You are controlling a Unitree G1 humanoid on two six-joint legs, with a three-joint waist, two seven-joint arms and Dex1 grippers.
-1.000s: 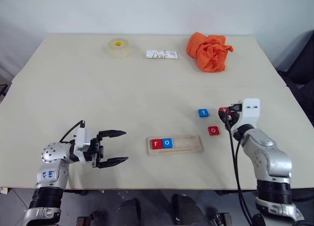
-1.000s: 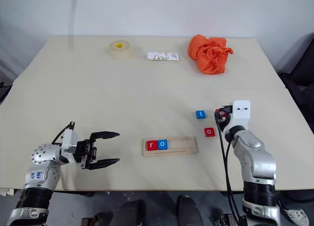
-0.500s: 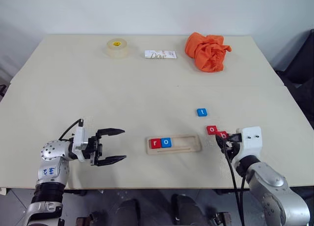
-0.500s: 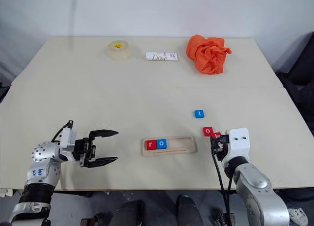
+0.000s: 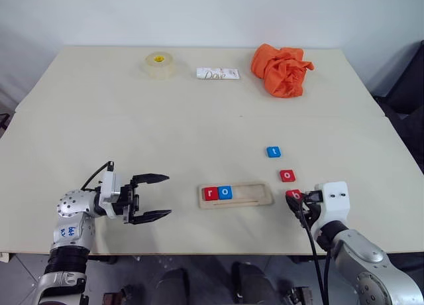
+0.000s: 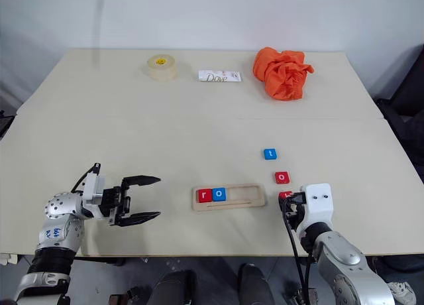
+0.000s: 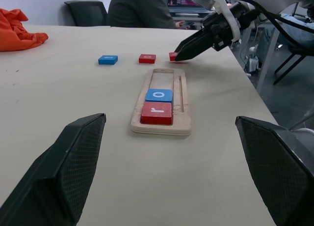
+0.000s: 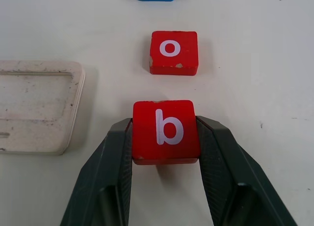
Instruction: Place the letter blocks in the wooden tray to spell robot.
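my right gripper (image 8: 164,137) is clamped on the b block (image 8: 164,130), just beside the tray (image 5: 236,194). my left gripper (image 5: 151,197) hangs open. next: set b down on the table right of the tray and let go.

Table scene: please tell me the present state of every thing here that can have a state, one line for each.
Pale wooden tray: flat, holds two tiles, rest of groove free.
Red r tile: in tray.
Blue o tile: in tray, beside r.
Red b tile: gripped.
Red o tile: loose on table.
Blue t tile: loose on table.
Left gripper: open, empty.
Right gripper: shut on b tile.
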